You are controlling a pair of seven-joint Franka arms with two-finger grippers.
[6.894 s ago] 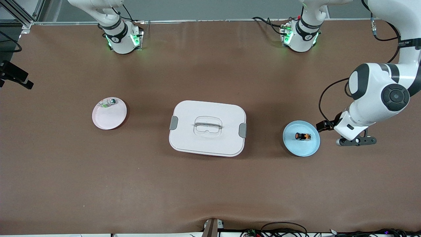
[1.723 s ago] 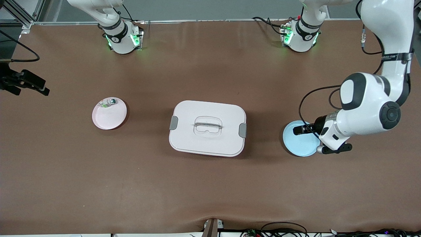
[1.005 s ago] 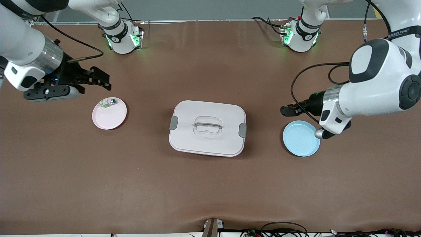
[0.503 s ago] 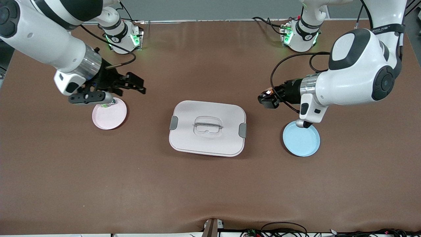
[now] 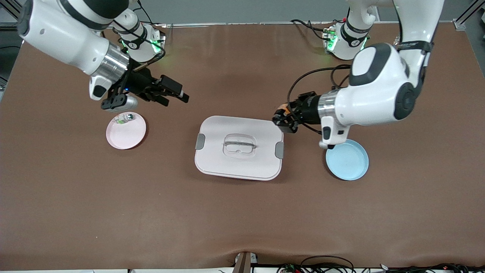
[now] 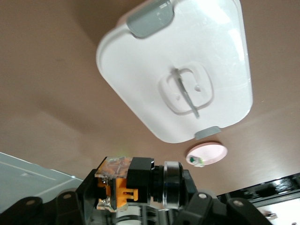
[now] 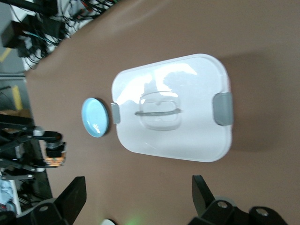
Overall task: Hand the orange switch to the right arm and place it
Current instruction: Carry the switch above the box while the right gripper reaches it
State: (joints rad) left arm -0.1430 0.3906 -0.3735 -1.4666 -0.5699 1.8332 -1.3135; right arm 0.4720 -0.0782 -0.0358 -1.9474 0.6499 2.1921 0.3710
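The orange switch (image 5: 282, 111), black with an orange body, is held in my left gripper (image 5: 284, 120), which is shut on it in the air over the white lidded box's corner toward the left arm's end. In the left wrist view the switch (image 6: 123, 182) lies clamped between the jaws. My right gripper (image 5: 176, 100) is open and empty, over the bare table between the pink plate (image 5: 127, 136) and the box. In the right wrist view its fingers (image 7: 75, 192) stand wide apart, and the switch (image 7: 55, 151) shows far off in the other gripper.
The white lidded box (image 5: 227, 163) with a clear handle sits mid-table. An empty blue plate (image 5: 346, 163) lies toward the left arm's end. The pink plate holds a small clear-green and silver component (image 5: 125, 118).
My left gripper took the switch off the blue plate, lifted it and carried it toward the box. My right arm came in from the table's end and moved past the pink plate toward the box.
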